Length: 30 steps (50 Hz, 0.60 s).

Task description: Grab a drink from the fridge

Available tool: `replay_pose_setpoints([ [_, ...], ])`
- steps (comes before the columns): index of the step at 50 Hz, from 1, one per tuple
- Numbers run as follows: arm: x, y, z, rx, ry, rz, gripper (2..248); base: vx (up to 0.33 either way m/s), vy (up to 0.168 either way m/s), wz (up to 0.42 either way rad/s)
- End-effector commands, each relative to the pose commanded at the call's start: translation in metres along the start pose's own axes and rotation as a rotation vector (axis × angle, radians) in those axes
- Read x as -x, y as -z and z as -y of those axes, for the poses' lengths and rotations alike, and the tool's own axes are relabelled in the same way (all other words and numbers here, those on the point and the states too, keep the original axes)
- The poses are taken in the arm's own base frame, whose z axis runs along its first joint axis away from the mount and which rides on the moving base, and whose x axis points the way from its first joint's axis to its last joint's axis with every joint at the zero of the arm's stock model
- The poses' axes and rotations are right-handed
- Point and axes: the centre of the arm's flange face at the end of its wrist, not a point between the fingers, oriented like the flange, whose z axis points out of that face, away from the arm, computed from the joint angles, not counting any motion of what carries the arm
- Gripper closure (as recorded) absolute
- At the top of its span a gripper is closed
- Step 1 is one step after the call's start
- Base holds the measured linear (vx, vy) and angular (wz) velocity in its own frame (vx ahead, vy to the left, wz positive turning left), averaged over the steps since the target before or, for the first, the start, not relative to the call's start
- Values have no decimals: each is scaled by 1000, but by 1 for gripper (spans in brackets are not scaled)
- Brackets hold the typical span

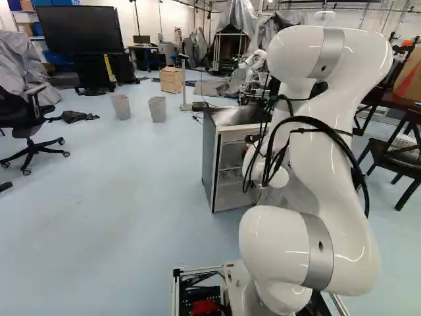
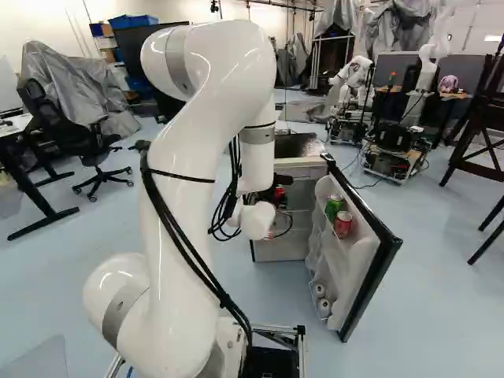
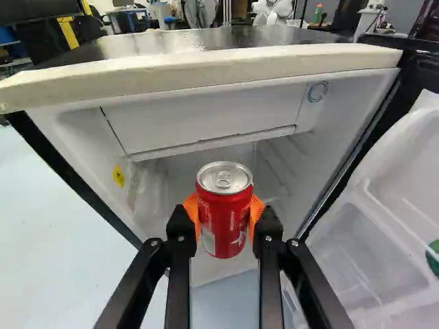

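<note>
Open fridge (image 1: 209, 151) on pale-blue flr (image 1: 131, 191); 2 bins (image 1: 157, 110), lg TV (image 1: 79, 29) beyond.

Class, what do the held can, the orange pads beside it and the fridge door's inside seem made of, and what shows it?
Can: metal, probably aluminium, glossy; its silvery lid catches the light.
Pads: perhaps rubber or soft plastic; dull, evenly orange.
Door's inside: apparently moulded plastic, smooth, by its rounded white hollows.
</note>
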Motion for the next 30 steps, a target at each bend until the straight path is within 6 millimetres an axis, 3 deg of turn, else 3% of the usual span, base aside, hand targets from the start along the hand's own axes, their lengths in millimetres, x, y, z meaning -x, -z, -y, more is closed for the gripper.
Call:
replay_pose_setpoints([
  [18, -10, 43, 6, 8, -1, -8, 157, 0, 0, 0],
  [30, -18, 61, 9, 9, 3, -26, 157, 0, 0, 0],
])
